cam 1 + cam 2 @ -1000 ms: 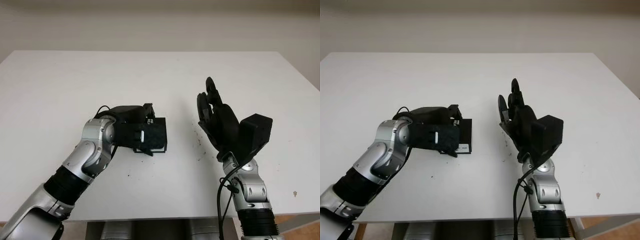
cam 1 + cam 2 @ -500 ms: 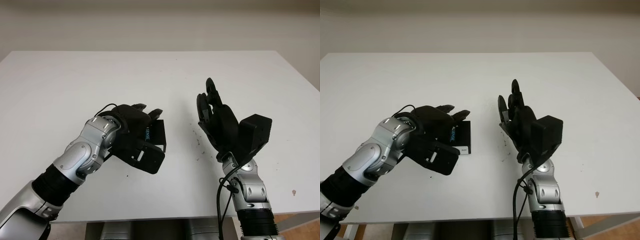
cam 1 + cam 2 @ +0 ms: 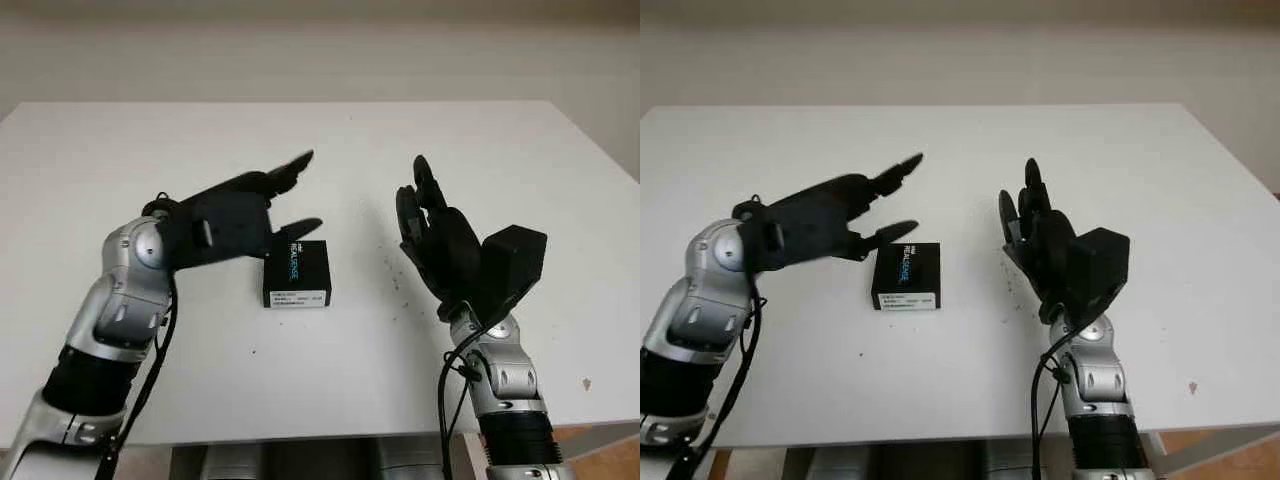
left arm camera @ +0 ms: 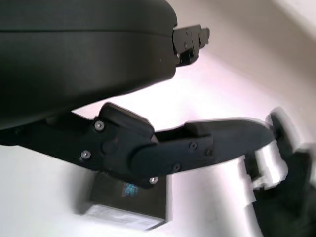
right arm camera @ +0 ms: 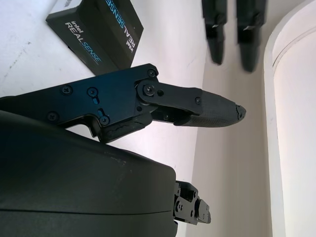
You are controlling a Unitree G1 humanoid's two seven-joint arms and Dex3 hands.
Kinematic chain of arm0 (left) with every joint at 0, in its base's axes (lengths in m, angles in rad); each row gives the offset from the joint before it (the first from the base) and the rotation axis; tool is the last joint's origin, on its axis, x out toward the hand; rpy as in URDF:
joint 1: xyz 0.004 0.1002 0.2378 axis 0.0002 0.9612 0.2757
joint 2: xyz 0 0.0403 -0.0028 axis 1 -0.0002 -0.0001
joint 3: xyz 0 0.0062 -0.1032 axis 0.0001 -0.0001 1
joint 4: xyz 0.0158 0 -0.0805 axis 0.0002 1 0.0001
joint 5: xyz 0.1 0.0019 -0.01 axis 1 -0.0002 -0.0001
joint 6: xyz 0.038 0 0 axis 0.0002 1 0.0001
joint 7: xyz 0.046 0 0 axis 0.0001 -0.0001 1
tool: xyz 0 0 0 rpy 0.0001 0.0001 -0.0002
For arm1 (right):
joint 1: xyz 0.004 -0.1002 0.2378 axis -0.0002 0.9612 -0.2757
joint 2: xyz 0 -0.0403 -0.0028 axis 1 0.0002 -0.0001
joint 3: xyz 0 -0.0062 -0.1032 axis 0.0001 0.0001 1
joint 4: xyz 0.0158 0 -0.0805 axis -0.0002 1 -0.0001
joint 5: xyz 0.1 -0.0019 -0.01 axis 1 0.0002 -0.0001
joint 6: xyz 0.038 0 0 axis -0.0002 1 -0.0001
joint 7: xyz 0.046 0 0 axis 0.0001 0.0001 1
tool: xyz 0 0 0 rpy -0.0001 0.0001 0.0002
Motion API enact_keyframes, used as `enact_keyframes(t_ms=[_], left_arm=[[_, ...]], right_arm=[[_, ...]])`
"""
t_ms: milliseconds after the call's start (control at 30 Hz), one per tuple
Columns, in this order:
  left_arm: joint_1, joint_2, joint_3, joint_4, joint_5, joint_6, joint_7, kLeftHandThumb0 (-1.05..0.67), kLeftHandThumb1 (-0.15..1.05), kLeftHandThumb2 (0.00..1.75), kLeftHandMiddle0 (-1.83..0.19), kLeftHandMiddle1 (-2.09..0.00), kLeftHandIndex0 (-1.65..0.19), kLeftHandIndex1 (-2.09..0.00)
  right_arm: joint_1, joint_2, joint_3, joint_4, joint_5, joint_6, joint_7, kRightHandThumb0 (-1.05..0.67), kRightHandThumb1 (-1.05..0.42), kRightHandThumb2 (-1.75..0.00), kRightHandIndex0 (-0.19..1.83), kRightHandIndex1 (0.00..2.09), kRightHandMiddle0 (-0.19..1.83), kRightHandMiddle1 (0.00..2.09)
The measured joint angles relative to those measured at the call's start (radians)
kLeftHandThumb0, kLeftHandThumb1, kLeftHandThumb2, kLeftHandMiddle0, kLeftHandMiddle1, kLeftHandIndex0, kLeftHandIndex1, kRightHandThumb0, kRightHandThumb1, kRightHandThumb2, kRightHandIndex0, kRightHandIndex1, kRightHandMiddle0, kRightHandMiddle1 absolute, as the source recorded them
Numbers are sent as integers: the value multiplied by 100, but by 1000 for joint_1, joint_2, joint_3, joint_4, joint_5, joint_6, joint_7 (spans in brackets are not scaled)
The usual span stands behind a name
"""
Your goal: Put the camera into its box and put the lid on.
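Observation:
A black camera box (image 3: 297, 273) with its lid on lies flat on the white table (image 3: 320, 140), near the middle; white and blue "RealSense" lettering shows on its top (image 5: 96, 33). My left hand (image 3: 262, 198) is open, raised above the table just left of and behind the box, holding nothing. The box also sits beneath that hand's fingers (image 4: 197, 148) in the left wrist view (image 4: 126, 202). My right hand (image 3: 430, 225) is open and held upright to the right of the box, palm turned toward it, apart from it.
A few small dark specks mark the table (image 3: 395, 285) between the box and my right hand. A small speck (image 3: 586, 382) lies near the front right edge. The table's front edge runs close below both arms.
My left hand has let go of the box and lifted up and back to the left. The box now lies uncovered, flat on the table. The right hand has stayed still.

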Motion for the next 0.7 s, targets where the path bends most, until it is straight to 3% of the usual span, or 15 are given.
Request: enact_keyframes(t_ms=[333, 700], left_arm=[[133, -178, 199, 3, -270, -75, 337, -81, 105, 68, 19, 0, 19, 0], [198, -194, 256, 77, -392, -162, 422, -77, 105, 66, 19, 0, 19, 0]], right_arm=[[-44, -5, -2, 80, -23, -15, -13, -76, -105, -67, -19, 0, -19, 0], [-66, -6, -7, 88, -27, -22, -15, -78, -105, -67, -19, 0, -19, 0]])
